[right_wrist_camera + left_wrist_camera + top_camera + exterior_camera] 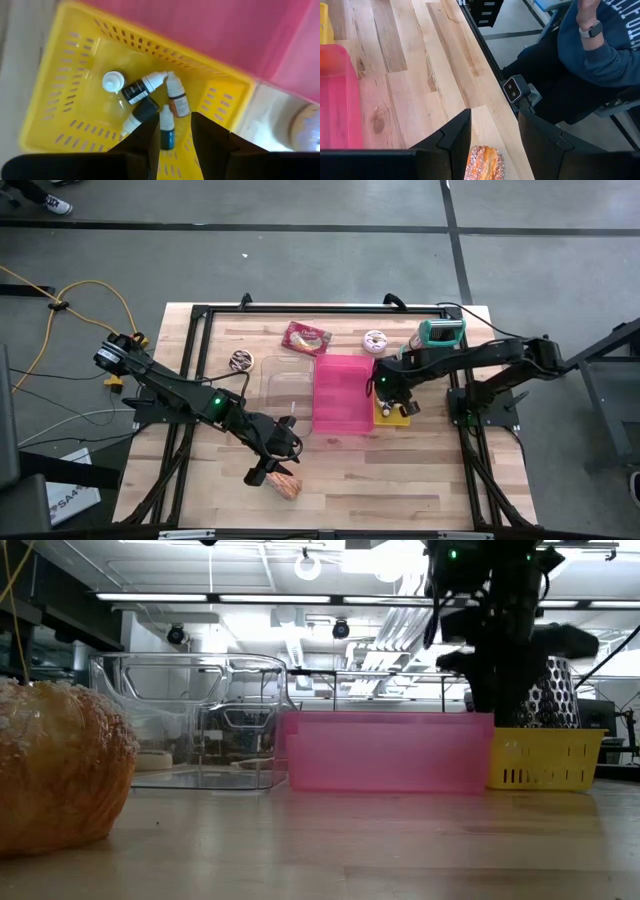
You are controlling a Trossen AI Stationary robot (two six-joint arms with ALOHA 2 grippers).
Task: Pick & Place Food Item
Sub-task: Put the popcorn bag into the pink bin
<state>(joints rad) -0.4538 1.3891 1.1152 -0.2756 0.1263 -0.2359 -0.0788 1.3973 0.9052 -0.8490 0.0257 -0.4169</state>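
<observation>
Left hand [492, 145] spread, hovering right over sugared pastry [485, 162] at desk [400, 480] near edge, nothing pinched. Pick step, I reckon: next drop, squeeze gently. Right hand [170, 135] parted above dropper bottles [167, 112] in yellow basket [65, 75], empty.

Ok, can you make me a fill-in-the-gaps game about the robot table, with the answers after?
1. The left pincer hovers over a sugary ____ on the table.
2. The right pincer is above the ____ basket holding small dropper bottles.
3. Between that basket and the clear container sits a ____ bin.
4. Seen from the left wrist, a ____ sits beyond the table edge.

Missing words: pastry; yellow; pink; person
</observation>
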